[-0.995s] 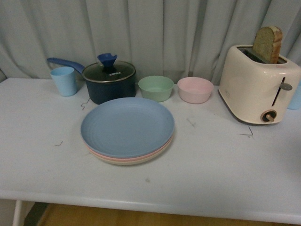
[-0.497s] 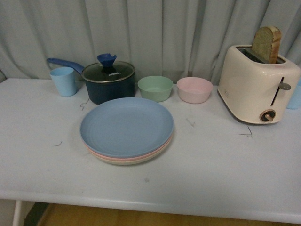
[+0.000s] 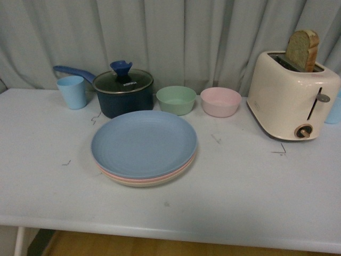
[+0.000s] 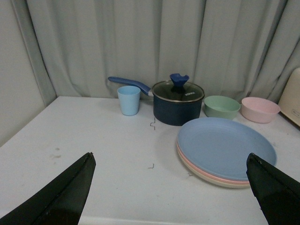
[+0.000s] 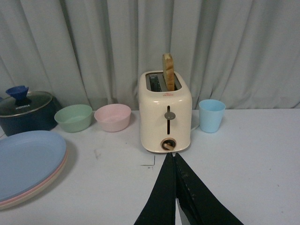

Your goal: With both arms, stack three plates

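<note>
3 plates stacked on the white table (image 3: 256, 197), blue plate (image 3: 144, 143) on top, pink plate (image 3: 114, 176) under it, beige plate (image 3: 144, 183) lowest, left gripper (image 4: 171, 187) spread wide apart, right gripper (image 5: 175, 197) closed, holding nothing

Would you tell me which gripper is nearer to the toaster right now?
The right gripper, shut, points straight at the toaster across bare table. The left gripper, open, faces the plate stack, with the toaster only at that view's edge.
</note>
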Controlling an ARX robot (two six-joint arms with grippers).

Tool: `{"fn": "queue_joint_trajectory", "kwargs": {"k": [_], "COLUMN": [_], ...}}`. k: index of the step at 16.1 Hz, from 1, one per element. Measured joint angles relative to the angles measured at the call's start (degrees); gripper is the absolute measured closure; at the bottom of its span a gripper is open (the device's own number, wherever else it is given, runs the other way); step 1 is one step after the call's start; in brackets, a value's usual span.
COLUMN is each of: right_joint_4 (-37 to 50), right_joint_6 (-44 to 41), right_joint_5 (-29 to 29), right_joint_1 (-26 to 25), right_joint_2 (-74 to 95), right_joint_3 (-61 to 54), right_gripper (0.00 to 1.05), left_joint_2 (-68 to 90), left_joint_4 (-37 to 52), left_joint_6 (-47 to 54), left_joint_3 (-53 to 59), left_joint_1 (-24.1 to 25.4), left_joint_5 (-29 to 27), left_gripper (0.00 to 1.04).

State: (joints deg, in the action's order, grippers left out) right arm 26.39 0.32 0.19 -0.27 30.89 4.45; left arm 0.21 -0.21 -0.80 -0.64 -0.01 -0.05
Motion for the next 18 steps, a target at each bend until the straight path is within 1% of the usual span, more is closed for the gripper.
{"fn": "queue_joint_trajectory", "kwargs": {"k": [5, 6, 11, 16, 17, 18], "right_joint_4": [-5.33, -2.93, -10.67, -16.02, -18.14, -26.14], "right_joint_6": [0.00, 0.00, 0.00, 0.00, 0.02, -0.02], "right_joint_5": [0.00, 0.00, -0.04, -0.04, -0.04, -0.15], "right_joint_1": [0.00, 0.00, 0.00, 0.00, 0.00, 0.00], "right_joint_2": [-7.56, -8.00, -15.26, -20.61, -22.16, -27.61], "right_joint_3": [-2.21, -3.45, -3.82, -3.82, -3.78, -3.78], "right_gripper": [1.03, 1.03, 1.03, 1.03, 1.03, 1.03], "left_joint_2": [0.00, 0.00, 0.00, 0.00, 0.00, 0.00], "left_joint_4": [0.00, 0.00, 0.00, 0.00, 0.00, -0.02], "left_joint_6": [0.00, 0.00, 0.00, 0.00, 0.00, 0.00], "left_joint_3": [0.00, 0.00, 0.00, 0.00, 0.00, 0.00], "left_joint_1": [0.00, 0.00, 0.00, 0.00, 0.00, 0.00], "left_joint_5": [0.00, 0.00, 0.02, 0.02, 0.02, 0.00], "left_gripper": [0.07, 0.07, 0.07, 0.07, 0.07, 0.07]}}
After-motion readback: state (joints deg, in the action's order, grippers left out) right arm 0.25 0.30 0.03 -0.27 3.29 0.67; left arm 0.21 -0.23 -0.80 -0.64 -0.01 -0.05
